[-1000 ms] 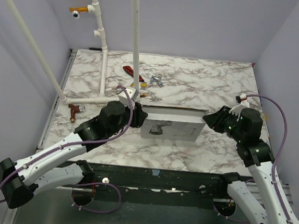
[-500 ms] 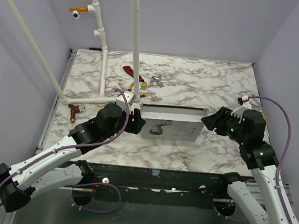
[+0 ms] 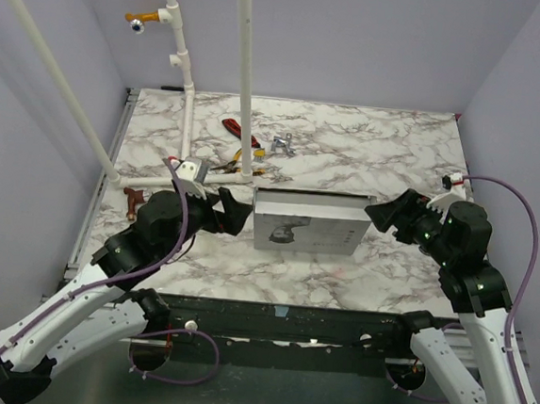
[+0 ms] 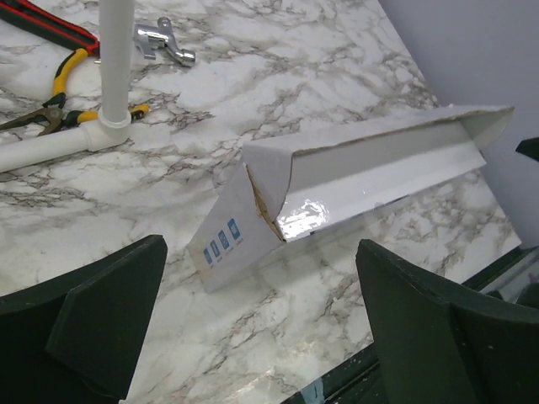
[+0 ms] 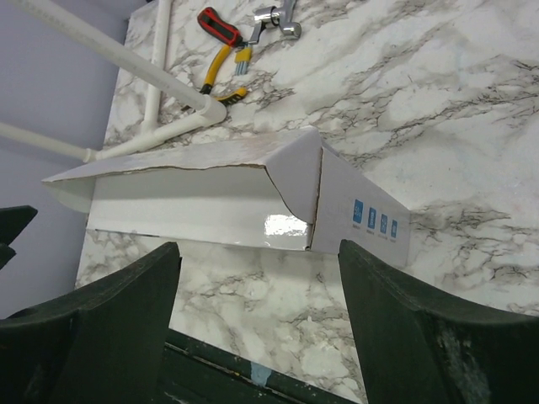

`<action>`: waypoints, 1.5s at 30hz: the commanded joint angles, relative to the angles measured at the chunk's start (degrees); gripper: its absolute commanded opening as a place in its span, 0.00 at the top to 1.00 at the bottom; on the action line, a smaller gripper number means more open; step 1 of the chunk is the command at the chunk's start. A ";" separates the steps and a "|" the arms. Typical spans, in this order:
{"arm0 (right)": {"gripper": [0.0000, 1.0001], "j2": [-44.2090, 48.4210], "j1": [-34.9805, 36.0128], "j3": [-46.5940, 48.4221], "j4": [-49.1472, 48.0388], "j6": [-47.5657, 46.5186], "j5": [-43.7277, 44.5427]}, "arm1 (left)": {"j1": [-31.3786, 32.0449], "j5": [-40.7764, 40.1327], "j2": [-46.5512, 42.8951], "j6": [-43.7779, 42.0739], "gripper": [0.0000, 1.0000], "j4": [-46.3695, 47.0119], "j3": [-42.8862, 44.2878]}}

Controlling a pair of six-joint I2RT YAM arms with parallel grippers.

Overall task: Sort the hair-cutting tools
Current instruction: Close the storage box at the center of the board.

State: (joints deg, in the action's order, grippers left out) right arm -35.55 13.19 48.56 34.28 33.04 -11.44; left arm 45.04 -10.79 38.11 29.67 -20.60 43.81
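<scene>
The hair-cutting tools are out of view. A white cardboard box with a printed front lies in the middle of the table, its lid flap standing open. My left gripper is open just left of the box's left end, clear of it, with nothing between its fingers. At the box's right end my right gripper is open too, empty and not touching it.
A white pipe frame stands behind the box. Red-handled pliers, yellow-handled pliers and a silver metal piece lie beyond it. A reddish-brown T-shaped piece sits at the left edge.
Both grippers have opened and let go of the box's ends. The left arm has pulled back to the left; the right has drawn slightly to the right.
</scene>
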 commanded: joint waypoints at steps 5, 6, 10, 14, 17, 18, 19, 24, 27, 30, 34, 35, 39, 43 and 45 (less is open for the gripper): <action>0.16 -0.09 0.34 2.01 -2.94 6.05 6.81 | -13.25 15.27 2.04 12.66 0.02 10.16 -1.51; 0.16 -0.21 0.34 1.77 -3.95 6.93 7.17 | -14.13 17.23 3.04 13.66 0.02 11.76 -1.77; 0.15 -2.14 0.34 1.11 -7.52 9.41 6.08 | -17.10 23.93 7.47 18.02 0.02 18.48 -1.94; 0.15 -5.03 0.33 -0.30 -10.69 11.35 4.61 | -18.54 27.41 12.25 20.54 0.02 21.41 -1.15; 0.15 -7.14 0.33 -1.43 -12.64 13.02 3.66 | -19.08 29.21 15.15 22.15 0.02 24.04 -1.10; 0.15 -7.86 0.34 -1.73 -13.10 13.56 3.35 | -19.19 29.60 15.89 22.82 0.02 24.64 -1.01; 0.16 -8.53 0.32 -2.03 -13.54 13.97 3.04 | -19.27 29.92 16.50 23.35 0.02 25.30 -1.09; 0.19 -10.15 0.28 -3.37 -13.98 14.40 1.89 | -19.37 30.74 17.72 23.40 0.10 26.01 -1.64; 0.22 -9.57 0.34 -5.05 -14.06 14.27 1.74 | -19.37 30.87 17.68 23.15 0.16 26.36 -2.88; 0.26 -8.91 0.32 -6.46 -13.94 14.16 1.21 | -19.37 31.64 18.01 23.26 0.22 26.83 -4.02; 0.32 -7.16 0.34 -8.67 -13.46 14.09 1.03 | -19.42 32.02 17.80 23.42 0.24 27.43 -5.81; 0.33 -6.81 0.30 -9.05 -13.30 14.06 1.10 | -19.44 32.00 17.75 23.44 0.24 27.48 -6.06; 0.35 -5.62 0.34 -10.59 -12.52 13.81 1.15 | -19.55 32.21 18.04 23.50 0.22 27.55 -6.39; 0.36 -4.39 0.34 -12.07 -11.76 13.54 1.59 | -19.89 32.23 17.78 23.60 0.16 27.39 -6.04; 0.36 -3.88 0.34 -12.27 -11.53 13.50 1.79 | -20.20 32.14 17.53 23.64 0.12 27.12 -5.48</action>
State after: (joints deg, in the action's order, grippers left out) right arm -40.16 13.19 38.17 19.35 47.55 -9.74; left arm 25.67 20.21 55.96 53.23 5.50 37.78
